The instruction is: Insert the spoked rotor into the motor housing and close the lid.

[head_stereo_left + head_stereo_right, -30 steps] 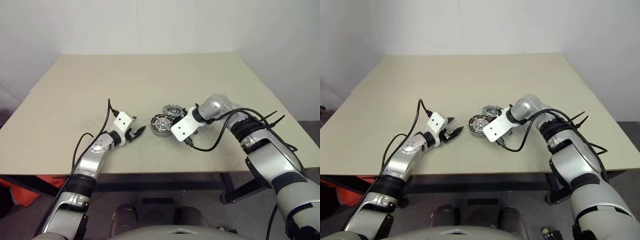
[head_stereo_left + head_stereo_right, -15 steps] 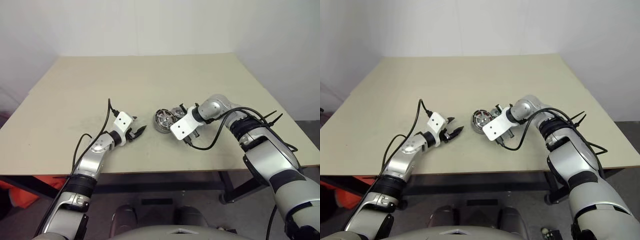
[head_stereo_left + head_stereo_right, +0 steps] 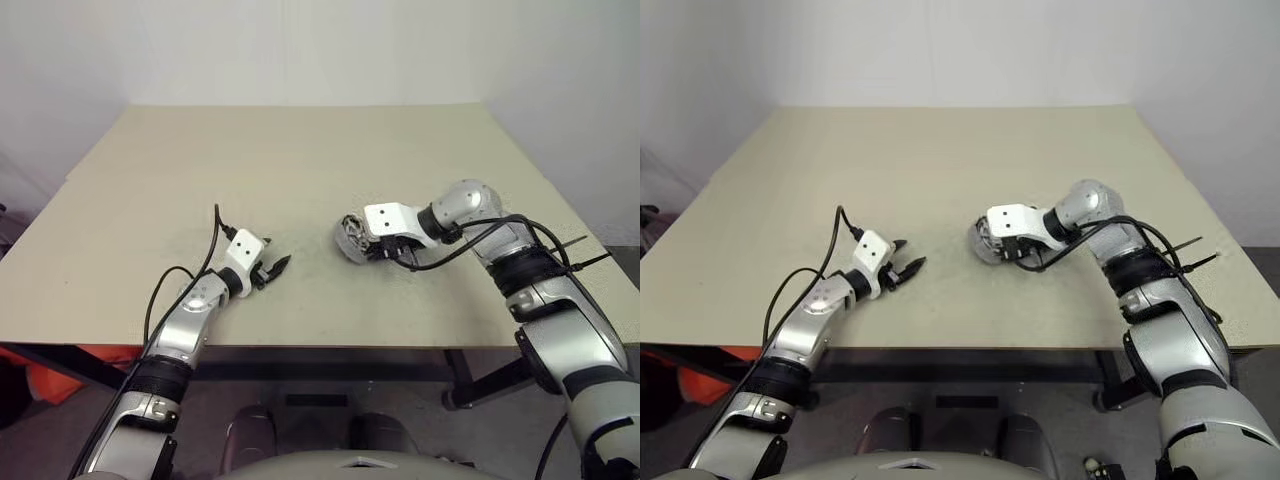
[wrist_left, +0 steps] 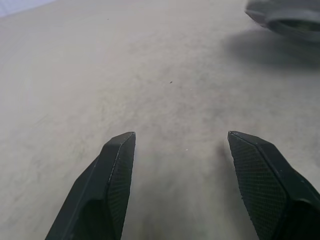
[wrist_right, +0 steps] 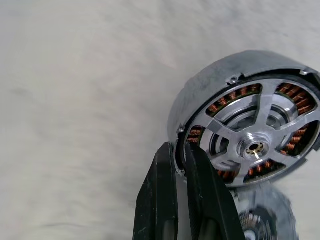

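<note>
Right hand (image 5: 181,165) pinching the rim of the motor housing (image 5: 210,92), spoked rotor (image 5: 255,147) inside. Left hand (image 4: 182,165) open and empty over the table (image 3: 300,160).

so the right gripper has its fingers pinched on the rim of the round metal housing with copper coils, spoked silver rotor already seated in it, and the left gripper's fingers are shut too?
Not quite. The left gripper is open, fingers apart above the bare beige table; left wrist view shows it. The rest holds: right gripper pinches the round metal housing rim, spoked silver rotor seated.

No legible text.
Nothing readable on the motor housing (image 5: 240,95) or the table (image 3: 300,150); no labels or numbers.
</note>
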Robot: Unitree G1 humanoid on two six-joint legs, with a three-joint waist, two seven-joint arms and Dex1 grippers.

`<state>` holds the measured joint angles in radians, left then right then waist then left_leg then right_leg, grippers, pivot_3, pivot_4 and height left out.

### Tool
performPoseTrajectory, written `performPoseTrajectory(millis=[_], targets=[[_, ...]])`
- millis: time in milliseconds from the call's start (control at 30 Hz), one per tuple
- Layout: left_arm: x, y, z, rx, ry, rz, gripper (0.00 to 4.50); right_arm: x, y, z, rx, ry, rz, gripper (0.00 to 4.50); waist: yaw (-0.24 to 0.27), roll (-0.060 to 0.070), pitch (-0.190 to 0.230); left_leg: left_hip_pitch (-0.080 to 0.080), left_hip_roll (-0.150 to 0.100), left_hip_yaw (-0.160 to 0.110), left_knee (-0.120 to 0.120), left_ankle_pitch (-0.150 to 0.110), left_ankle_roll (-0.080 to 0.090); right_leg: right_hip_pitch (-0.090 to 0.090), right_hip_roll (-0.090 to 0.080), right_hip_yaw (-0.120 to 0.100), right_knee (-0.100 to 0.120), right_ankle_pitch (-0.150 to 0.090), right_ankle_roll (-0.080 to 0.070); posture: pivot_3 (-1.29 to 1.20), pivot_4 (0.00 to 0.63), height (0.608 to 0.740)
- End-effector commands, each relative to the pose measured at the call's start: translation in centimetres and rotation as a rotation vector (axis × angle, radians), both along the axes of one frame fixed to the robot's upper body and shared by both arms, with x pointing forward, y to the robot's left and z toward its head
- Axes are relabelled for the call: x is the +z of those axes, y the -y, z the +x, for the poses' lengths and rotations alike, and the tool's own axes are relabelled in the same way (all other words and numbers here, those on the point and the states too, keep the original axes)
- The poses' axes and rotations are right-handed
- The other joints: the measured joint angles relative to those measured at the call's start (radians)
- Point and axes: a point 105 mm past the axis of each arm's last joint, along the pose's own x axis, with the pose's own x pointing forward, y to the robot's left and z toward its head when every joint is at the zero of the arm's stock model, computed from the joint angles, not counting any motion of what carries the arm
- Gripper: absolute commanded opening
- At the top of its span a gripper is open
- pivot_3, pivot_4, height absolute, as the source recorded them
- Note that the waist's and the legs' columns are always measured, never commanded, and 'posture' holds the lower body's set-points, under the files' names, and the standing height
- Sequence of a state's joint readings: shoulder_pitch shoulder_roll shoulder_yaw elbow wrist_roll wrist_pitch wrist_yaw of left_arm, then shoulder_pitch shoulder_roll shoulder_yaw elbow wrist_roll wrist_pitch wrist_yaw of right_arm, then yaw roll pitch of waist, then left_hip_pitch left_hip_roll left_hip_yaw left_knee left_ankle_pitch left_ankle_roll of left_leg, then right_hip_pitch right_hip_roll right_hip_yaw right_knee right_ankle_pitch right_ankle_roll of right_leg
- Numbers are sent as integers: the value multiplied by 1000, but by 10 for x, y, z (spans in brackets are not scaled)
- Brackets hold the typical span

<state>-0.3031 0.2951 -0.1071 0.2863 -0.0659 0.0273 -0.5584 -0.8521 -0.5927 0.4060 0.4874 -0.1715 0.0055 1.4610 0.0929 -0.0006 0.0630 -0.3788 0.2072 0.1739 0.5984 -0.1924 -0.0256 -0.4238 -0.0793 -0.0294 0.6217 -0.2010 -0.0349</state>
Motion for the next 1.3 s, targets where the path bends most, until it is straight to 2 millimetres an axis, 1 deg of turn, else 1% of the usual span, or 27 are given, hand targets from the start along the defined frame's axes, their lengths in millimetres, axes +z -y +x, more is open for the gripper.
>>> performPoseTrajectory(millis=[33, 100, 200, 267, 400, 533, 600, 633, 667, 700, 833, 900, 967, 1000, 1033, 1067, 1100, 1133, 1167, 1200, 1233, 1300], targets=[[15, 2, 1, -3, 65, -12, 3105, 28, -25, -9, 36, 14, 105, 22, 0, 0, 0, 1, 0, 0, 0, 0, -1, 0, 0, 0, 1, 0, 0, 0, 0, 740], [16, 2, 1, 0, 66, -12, 3105, 24, -35, -10, 17, -7, 123, 22, 0, 0, 0, 2, 0, 0, 0, 1, -2, 0, 1, 1, 2, 0, 0, 0, 0, 740], [15, 0, 0, 6, 68, -8, 3105, 17, -50, -4, -39, -5, 146, 22, 0, 0, 0, 3, 0, 0, 0, 2, -4, 0, 1, 1, 2, 0, 0, 0, 0, 740], [16, -2, -1, 12, 69, -6, 3105, 10, -56, 0, -61, -3, 142, 22, 1, 0, 0, 3, 0, 0, 0, 3, -5, 1, 1, 1, 2, 0, 0, 0, 0, 740], [17, -6, -3, 25, 72, -3, 3105, -2, -61, 10, -111, -1, 126, 22, 3, 0, 0, 2, 0, 0, -1, 2, -5, 1, 1, 1, 1, 0, 0, 0, 0, 740], [17, -7, -3, 30, 72, -2, 3105, -11, -59, 18, -148, 1, 105, 22, 4, 0, 0, 2, 0, 0, -1, 2, -5, 1, 0, 1, 1, 0, 0, 0, 0, 740], [17, -7, -3, 31, 71, -1, 3105, -13, -57, 18, -148, -4, 102, 684, 4, 0, 0, 3, -1, 0, 0, 3, -5, 2, 0, 1, 1, 0, 0, 0, 0, 740], [17, -7, -3, 31, 71, -1, 3105, -12, -56, 17, -141, -6, 103, 901, 4, 0, 0, 4, -1, 0, 0, 3, -5, 3, 0, 1, 1, 0, 0, 0, 0, 740], [17, -7, -3, 31, 71, -1, 3105, -9, -56, 16, -128, -2, 113, 1261, 3, 0, 0, 5, 0, 0, 0, 3, -5, 3, 0, 1, 1, 0, 0, 0, 0, 740], [17, -7, -3, 30, 71, -1, 3105, -5, -56, 15, -117, 8, 127, 1626, 3, 0, 0, 6, 0, 0, -1, 3, -5, 4, 0, 1, 1, 0, 0, 0, 0, 740], [17, -5, -2, 21, 69, -2, 3105, 23, -58, 7, -91, 29, 225, 2968, 3, 0, 0, 6, 0, 0, -1, 3, -5, 4, 0, 1, 1, 0, 0, 0, 0, 740], [18, -4, -1, 12, 69, -2, 3105, 40, -58, 2, -116, 17, 304, 2968, 3, 0, 0, 6, 0, 0, -1, 3, -5, 4, 0, 1, 1, 0, 0, 0, 0, 740], [18, -2, -1, 4, 69, -6, 3105, 53, -57, 2, -199, -6, 412, 2968, 3, 0, 0, 6, 0, 0, -1, 2, -5, 4, 1, 1, 1, 0, 0, 0, 0, 740], [19, -1, 0, -3, 68, -8, 3105, 60, -56, 6, -291, -38, 517, 2968, 3, 0, 0, 6, 0, 0, -2, 2, -5, 4, 1, 1, 1, 0, 0, 0, 0, 740], [19, 0, 0, -8, 68, -9, 3105, 64, -55, 7, -357, -67, 587, 2968, 3, 0, 0, 6, 0, 0, -2, 3, -5, 4, 2, 1, 1, 0, 0, 0, 0, 740], [19, 1, 0, -11, 66, -9, 3105, 68, -51, 9, -458, -156, 681, 2968, 3, 0, 0, 7, 0, 0, -2, 3, -5, 4, 2, 2, 1, 0, 0, 0, 0, 740], [18, 1, 1, -12, 63, -9, 3105, 71, -44, 9, -592, -342, 794, 2968, 3, 0, 0, 8, 0, 0, -2, 3, -5, 5, 2, 2, 1, 0, 0, 0, 0, 740], [18, 1, 2, -14, 58, -11, 3105, 72, -38, 2, -662, -532, 888, 2968, 3, 0, 0, 9, 0, 0, -2, 3, -6, 5, 3, 2, 1, 0, 0, 0, 0, 740], [18, 0, 2, -16, 55, -13, 3105, 73, -35, -5, -695, -663, 944, 2968, 4, 0, 0, 9, 0, 0, -2, 4, -7, 5, 3, 3, 1, 0, 0, 0, 0, 740], [16, 1, 2, -28, 49, -8, 3105, 67, -29, -14, -742, -766, 973, 2968, 8, 0, 0, 9, 0, 0, -2, 4, -7, 6, 3, 3, 1, 0, 0, 0, 0, 740], [15, 1, 1, -37, 44, -4, 3105, 62, -25, -19, -777, -815, 985, 2968, 13, 0, 0, 9, 0, -1, -2, 4, -8, 7, 3, 2, 1, 0, 0, 0, 0, 740], [14, 5, 2, -65, 36, 6, 3105, 46, -16, -36, -829, -946, 997, 2968, 20, 0, 0, 11, 0, -1, -3, 4, -8, 9, 3, 2, 0, 0, 0, 0, 0, 740]])
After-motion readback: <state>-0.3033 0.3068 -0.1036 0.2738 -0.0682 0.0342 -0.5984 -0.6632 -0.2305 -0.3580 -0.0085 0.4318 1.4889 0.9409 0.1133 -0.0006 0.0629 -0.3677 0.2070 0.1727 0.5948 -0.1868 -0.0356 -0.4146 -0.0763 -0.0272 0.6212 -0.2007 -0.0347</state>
